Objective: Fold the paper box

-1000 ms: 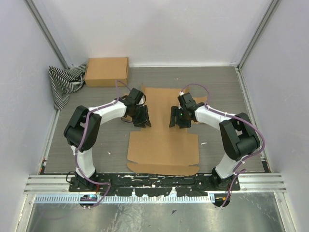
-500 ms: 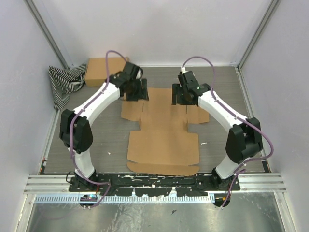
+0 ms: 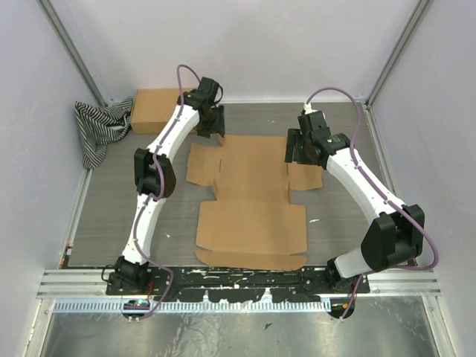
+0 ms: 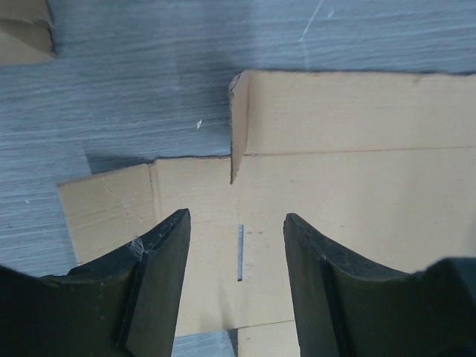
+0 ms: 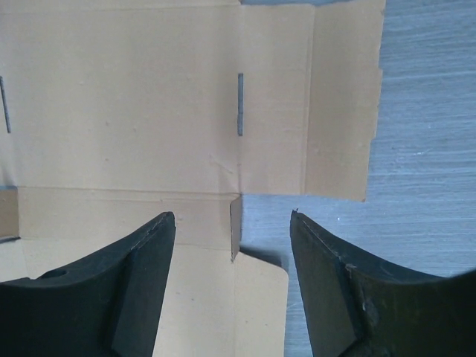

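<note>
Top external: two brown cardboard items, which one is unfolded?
The paper box, the die-cut sheet lying flat in the middle with its flaps spread. The other box, at the far left beside the striped cloth, is fully formed.

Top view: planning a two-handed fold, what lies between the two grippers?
The flat far panel of the paper box, between left gripper and right gripper; the top view shows it.

we'd call this a robotics lab cell, plain white enclosure walls point(image 3: 260, 44), aluminium rail point(image 3: 82, 281) up front, grey bench point(image 3: 111, 216)

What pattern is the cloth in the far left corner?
The cloth has black-and-white stripes, clearest from the top external view.
</note>
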You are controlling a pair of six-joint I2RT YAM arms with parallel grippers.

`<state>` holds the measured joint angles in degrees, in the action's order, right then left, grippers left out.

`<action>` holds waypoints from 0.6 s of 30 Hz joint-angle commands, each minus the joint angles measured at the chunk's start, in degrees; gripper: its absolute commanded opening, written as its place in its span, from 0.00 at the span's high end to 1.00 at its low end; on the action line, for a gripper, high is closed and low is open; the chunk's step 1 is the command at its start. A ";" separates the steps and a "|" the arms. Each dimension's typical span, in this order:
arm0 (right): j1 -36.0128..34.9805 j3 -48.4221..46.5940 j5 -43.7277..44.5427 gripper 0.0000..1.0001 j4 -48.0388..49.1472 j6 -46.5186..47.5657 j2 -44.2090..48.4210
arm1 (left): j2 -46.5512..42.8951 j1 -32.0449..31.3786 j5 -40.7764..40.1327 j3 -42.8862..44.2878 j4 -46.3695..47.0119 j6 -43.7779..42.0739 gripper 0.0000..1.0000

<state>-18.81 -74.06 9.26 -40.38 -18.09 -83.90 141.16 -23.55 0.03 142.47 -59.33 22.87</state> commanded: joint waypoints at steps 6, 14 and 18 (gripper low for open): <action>1.07 3.04 -2.28 0.31 1.25 0.99 3.44 | 2.56 1.12 0.02 -0.04 1.96 1.46 0.45; 1.71 3.20 -2.91 0.32 1.62 1.46 2.78 | 5.68 1.20 -0.14 1.96 4.93 2.07 0.46; 2.00 3.24 -3.42 0.32 2.05 1.65 2.57 | 7.19 1.42 0.20 2.95 5.98 2.85 0.48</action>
<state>-17.21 -70.26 6.57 -40.73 -17.41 -82.61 145.86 -22.57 0.08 143.46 -55.42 24.69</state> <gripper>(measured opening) 0.685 0.528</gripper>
